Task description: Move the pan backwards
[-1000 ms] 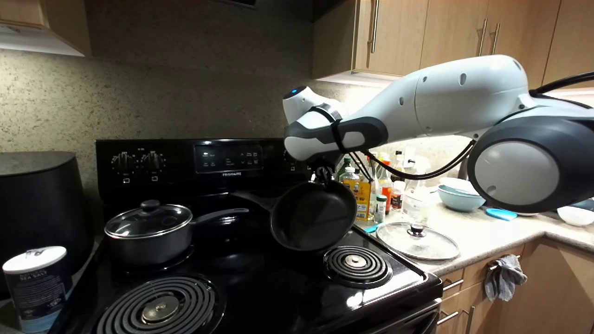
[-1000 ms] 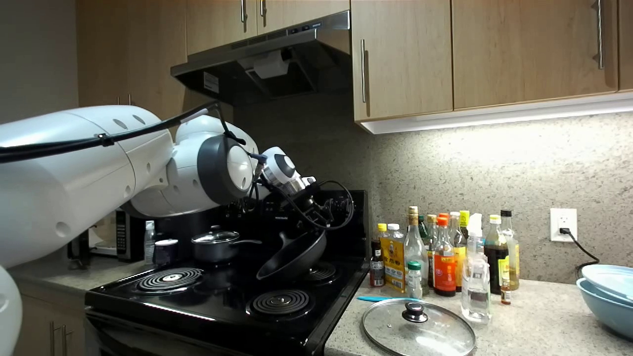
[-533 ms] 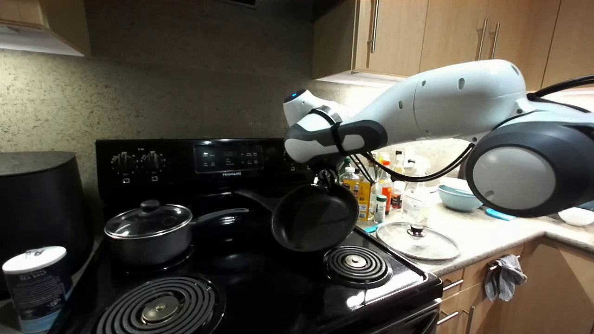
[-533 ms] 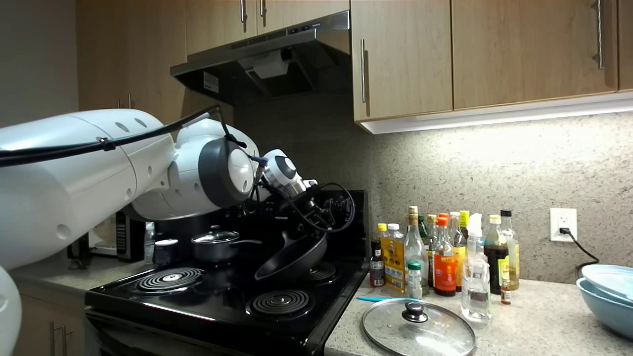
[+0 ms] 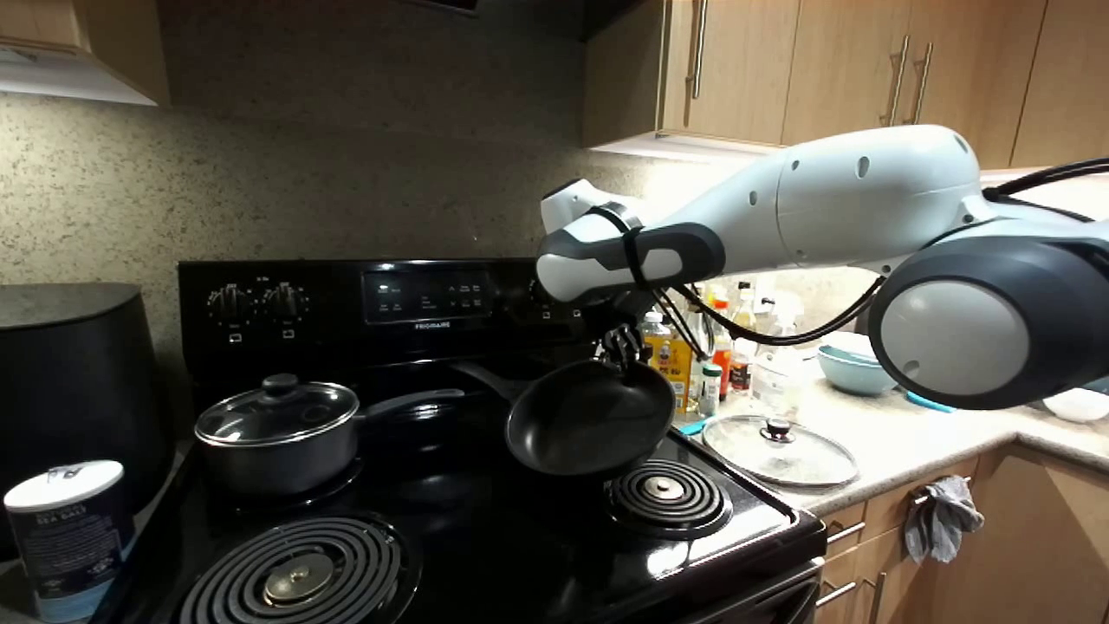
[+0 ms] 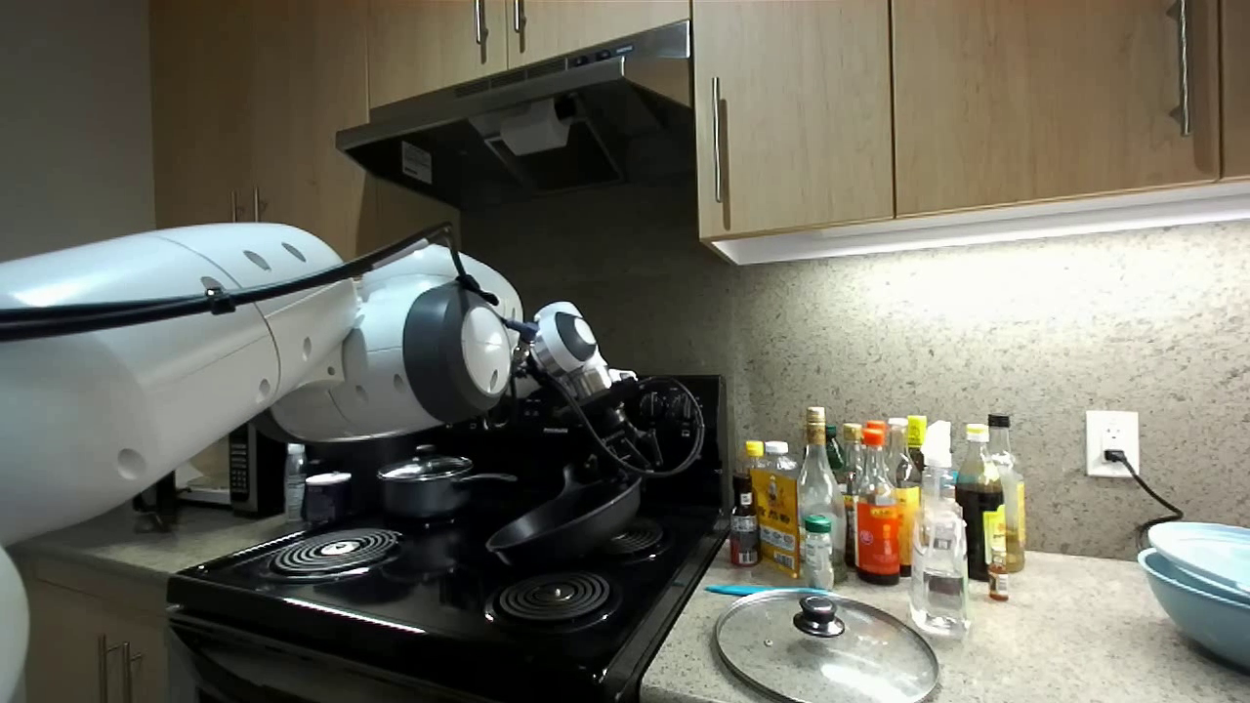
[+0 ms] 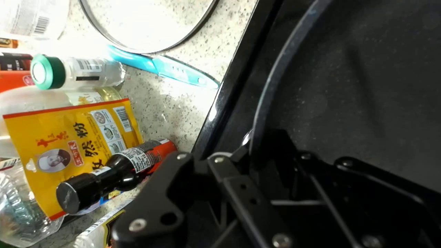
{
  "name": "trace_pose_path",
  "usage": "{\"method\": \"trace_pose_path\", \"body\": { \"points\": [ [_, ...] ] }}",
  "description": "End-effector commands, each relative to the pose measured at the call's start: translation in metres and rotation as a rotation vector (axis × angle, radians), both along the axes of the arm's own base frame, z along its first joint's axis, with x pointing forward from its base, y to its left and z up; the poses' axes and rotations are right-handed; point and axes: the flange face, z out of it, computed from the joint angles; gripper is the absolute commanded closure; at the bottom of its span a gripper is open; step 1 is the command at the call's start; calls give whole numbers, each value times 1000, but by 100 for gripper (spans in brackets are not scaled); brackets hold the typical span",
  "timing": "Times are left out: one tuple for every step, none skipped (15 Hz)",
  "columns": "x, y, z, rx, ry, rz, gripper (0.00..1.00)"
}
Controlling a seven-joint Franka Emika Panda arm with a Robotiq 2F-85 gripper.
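Observation:
The pan (image 5: 585,425), black and shallow, hangs tilted over the back right part of the stove in both exterior views. Its dark inside faces the front, and its handle (image 5: 485,377) points left toward the back panel. My gripper (image 5: 625,360) is clamped on the rim at the raised far side of the pan. In the wrist view the rim (image 7: 275,72) runs down between the fingers of the gripper (image 7: 258,148), and the dark pan floor (image 7: 372,89) fills the right. The finger pads are mostly in shadow. Whether the pan's underside touches the stove I cannot tell.
A lidded pot (image 5: 277,442) sits on the back left burner, its handle toward the pan. Front burners (image 5: 663,490) lie nearer the camera. The control panel (image 5: 424,299) rises behind. Right of the stove are a glass lid (image 6: 825,649), bottles (image 6: 879,532) and a yellow packet (image 7: 79,148).
The arm and gripper have come down and slightly right in both exterior views. The pan's gripped side has sunk with them, so the pan is flatter than before.

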Motion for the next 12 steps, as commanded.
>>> {"method": "trace_pose_path", "body": {
  "points": [
    [-1,-1,-1,0,6,-4,85],
    [-1,-1,-1,-1,10,-7,85],
    [-1,-1,-1,-1,12,-8,85],
    [-1,-1,-1,-1,13,-8,94],
    [0,-3,-11,10,27,6,93],
    [0,-4,-16,8,30,2,94],
    [0,-8,-25,11,48,-3,94],
    [0,-10,-29,15,55,-7,94],
    [-1,-15,-35,25,72,-10,94],
    [-1,-18,-37,36,79,-10,94],
    [-1,-21,-41,53,88,-8,94],
    [-1,-24,-45,68,98,-5,94]
  ]
}}
